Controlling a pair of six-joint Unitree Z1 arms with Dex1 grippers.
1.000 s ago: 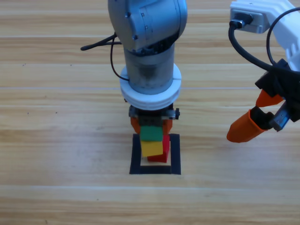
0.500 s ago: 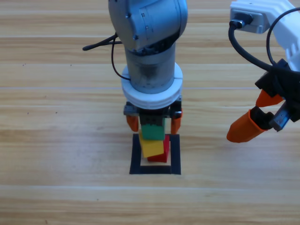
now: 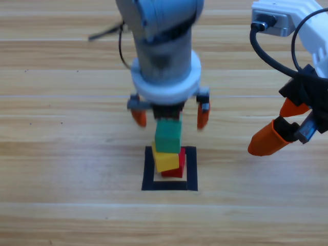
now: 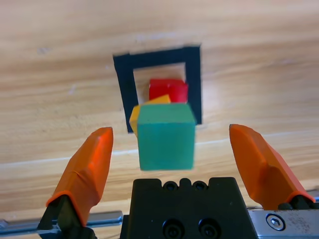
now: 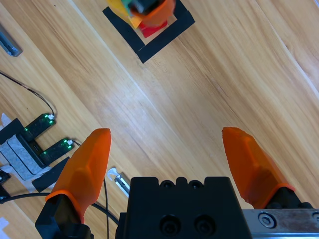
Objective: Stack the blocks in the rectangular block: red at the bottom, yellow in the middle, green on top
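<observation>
Three stacked blocks [image 3: 167,154], one rectangular block [image 3: 191,169]

Inside the black tape square [image 3: 190,169] on the desk [image 3: 61,154] the green cube [image 3: 167,139] tops yellow [image 3: 164,160] over red [image 3: 177,168], the left claw [image 3: 171,116] spread apart above it, the right claw [image 3: 287,123] waiting well aside.

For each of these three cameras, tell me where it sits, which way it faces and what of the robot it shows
High view: fixed above the table, facing down on the stack in the rectangular block; shows both arms.
Left wrist view: on the left arm, looking down past the open left gripper at the green cube atop yellow and red.
Right wrist view: on the right arm at the side, looking down across the table past the open right gripper.
All three share the stack.
</observation>
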